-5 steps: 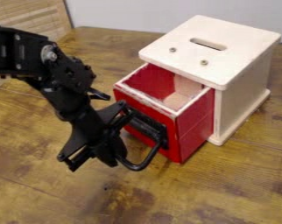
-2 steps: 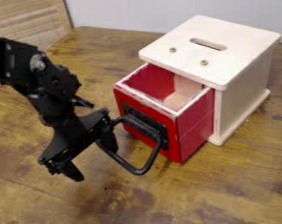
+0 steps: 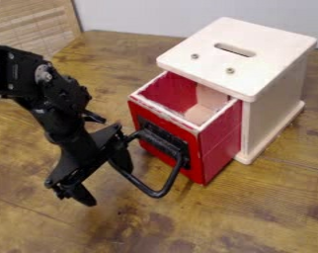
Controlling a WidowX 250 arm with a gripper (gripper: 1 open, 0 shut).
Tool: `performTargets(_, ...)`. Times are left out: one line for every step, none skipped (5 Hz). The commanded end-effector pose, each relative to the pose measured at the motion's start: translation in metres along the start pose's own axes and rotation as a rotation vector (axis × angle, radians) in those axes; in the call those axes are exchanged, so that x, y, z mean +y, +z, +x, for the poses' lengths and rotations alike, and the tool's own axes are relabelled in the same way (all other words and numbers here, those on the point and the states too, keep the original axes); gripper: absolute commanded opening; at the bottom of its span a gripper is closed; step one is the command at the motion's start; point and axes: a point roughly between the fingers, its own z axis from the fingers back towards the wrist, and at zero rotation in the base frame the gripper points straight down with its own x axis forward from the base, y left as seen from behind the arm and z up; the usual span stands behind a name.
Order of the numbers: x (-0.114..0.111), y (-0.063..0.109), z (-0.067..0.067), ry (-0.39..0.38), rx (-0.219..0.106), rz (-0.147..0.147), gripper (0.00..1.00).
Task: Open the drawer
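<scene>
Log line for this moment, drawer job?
drawer: pulled partway out | handle: free | gripper: open, left of handle, holding nothing

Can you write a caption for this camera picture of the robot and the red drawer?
The red drawer stands pulled partly out of its cream-white cabinet, the open gripper off its black loop handle.

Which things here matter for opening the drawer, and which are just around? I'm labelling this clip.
Part of the job:
- drawer, red, already pulled partway out
- its black loop handle
- claw, open, beside the handle, holding nothing

Just there:
- cream-white cabinet with a slot on top
- wooden table
- pale slatted wood in the top left corner
</scene>
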Motion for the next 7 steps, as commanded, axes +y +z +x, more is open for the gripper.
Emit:
performTargets(-0.001, 0.01, 0.026, 0.095, -0.049, -0.027, 1.0)
performTargets(-0.004, 0.01, 0.026, 0.121, -0.051, -0.032, 1.0)
performTargets(-0.012, 0.01, 0.024, 0.113, -0.044, -0.037, 1.0)
performTargets(-0.02, 0.012, 0.022, 0.103, -0.037, -0.044, 1.0)
performTargets(-0.024, 0.018, 0.02, 0.105, -0.033, -0.053, 1.0)
performTargets(-0.028, 0.019, 0.029, 0.128, -0.036, -0.06, 1.0)
performTargets(-0.033, 0.024, 0.038, 0.156, -0.036, -0.072, 1.0)
